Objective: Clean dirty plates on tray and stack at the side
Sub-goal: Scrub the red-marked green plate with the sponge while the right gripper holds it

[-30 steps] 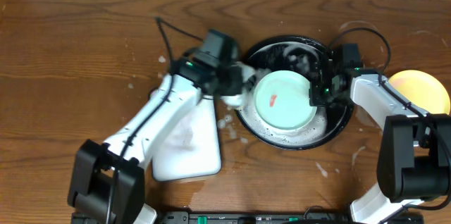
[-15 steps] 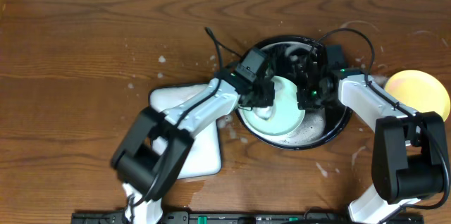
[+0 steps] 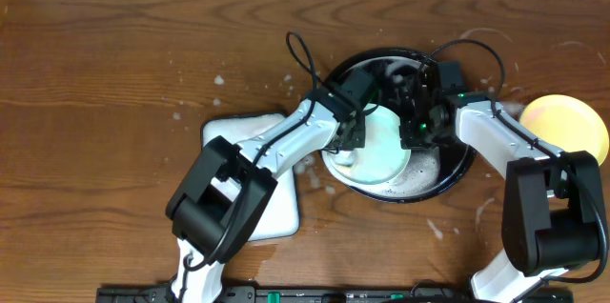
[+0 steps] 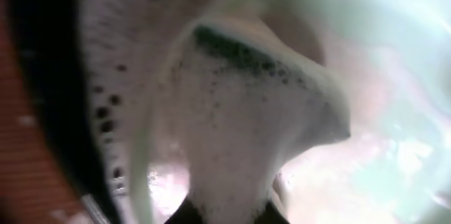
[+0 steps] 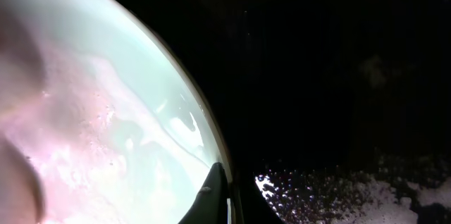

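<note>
A pale mint-green plate stands tilted in the black tray, its face covered in pinkish suds. My right gripper is shut on the plate's right rim; the right wrist view shows the rim pinched between its dark fingertips. My left gripper is shut on a foam-covered sponge that presses on the left part of the plate. A yellow plate lies on the table to the right of the tray.
A white rectangular dish sits left of the tray, partly under my left arm. Foam and water cover the tray floor. Suds are spattered on the wooden table around the tray. Cables loop above both wrists.
My left arm has come down and brought the sponge onto the plate. The right gripper has shifted left with the plate, which now stands more tilted.
</note>
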{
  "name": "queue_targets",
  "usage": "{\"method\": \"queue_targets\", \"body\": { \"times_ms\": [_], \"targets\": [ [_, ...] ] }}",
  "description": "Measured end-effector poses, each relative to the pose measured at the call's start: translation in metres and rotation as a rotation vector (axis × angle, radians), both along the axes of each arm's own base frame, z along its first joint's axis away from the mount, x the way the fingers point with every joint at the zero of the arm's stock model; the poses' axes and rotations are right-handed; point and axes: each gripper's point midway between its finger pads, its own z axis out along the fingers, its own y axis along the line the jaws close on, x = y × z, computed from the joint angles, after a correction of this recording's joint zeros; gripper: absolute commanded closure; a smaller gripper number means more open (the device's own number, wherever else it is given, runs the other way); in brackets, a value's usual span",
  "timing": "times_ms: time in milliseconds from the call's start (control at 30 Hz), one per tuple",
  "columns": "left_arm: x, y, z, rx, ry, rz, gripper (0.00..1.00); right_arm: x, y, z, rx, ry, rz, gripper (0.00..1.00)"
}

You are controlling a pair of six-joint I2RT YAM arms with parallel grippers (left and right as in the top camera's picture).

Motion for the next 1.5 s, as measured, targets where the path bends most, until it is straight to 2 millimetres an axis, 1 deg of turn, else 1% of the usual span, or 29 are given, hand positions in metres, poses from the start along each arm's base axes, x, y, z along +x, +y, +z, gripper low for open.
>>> {"method": "queue_targets", "body": {
  "times_ms": [100, 233, 367, 533, 633, 767, 833, 933, 1067, 1133, 1200, 1300, 1367, 1433, 1500],
  "targets": [
    [0.004, 0.003, 0.001, 0.033, -0.013, 0.006, 0.93, -0.002, 0.002, 0.0, 0.005, 0.008, -0.004, 0.99],
    [0.008, -0.005, 0.0, -0.003, -0.018, 0.01, 0.93, -0.003, 0.003, 0.0, 0.008, 0.017, -0.016, 0.99],
    [0.01, -0.024, -0.002, -0.09, -0.008, 0.017, 0.93, -0.003, 0.002, 0.0, 0.007, 0.018, -0.019, 0.99],
    [0.011, -0.058, -0.003, -0.246, 0.025, 0.015, 0.92, -0.003, 0.0, 0.0, -0.007, 0.019, -0.025, 0.99],
    [0.005, -0.077, -0.002, -0.32, 0.068, -0.004, 0.93, -0.003, -0.001, 0.0, -0.009, 0.019, -0.026, 0.99],
    [-0.01, -0.089, -0.002, -0.367, 0.139, -0.024, 0.92, -0.003, -0.001, 0.0, -0.009, 0.019, -0.026, 0.99],
    [-0.017, -0.089, -0.002, -0.369, 0.176, -0.029, 0.93, -0.003, -0.001, 0.0, -0.012, 0.018, -0.026, 0.99],
    [-0.023, -0.084, -0.003, -0.345, 0.208, -0.023, 0.93, -0.003, -0.001, 0.0, -0.013, 0.018, -0.026, 0.99],
    [-0.026, -0.07, -0.005, -0.269, 0.223, 0.004, 0.92, -0.004, 0.0, 0.0, -0.003, 0.025, -0.024, 0.99],
    [-0.026, -0.059, -0.005, -0.216, 0.218, 0.022, 0.93, -0.005, 0.001, 0.0, -0.001, 0.026, -0.023, 0.99],
    [-0.023, -0.038, -0.006, -0.134, 0.208, 0.057, 0.93, -0.005, 0.001, 0.0, 0.001, 0.026, -0.023, 0.99],
    [-0.011, -0.009, -0.007, -0.029, 0.168, 0.11, 0.92, -0.005, 0.002, 0.0, 0.005, 0.028, -0.022, 0.99],
    [-0.001, 0.004, -0.006, 0.026, 0.122, 0.131, 0.93, -0.006, 0.003, 0.0, 0.013, 0.031, -0.02, 0.99],
    [0.008, 0.013, -0.005, 0.072, 0.072, 0.138, 0.93, -0.006, 0.005, 0.0, 0.023, 0.035, -0.02, 0.99],
    [0.012, 0.015, -0.005, 0.09, 0.046, 0.139, 0.93, -0.007, 0.006, 0.0, 0.028, 0.039, -0.024, 0.99]
  ]
}}
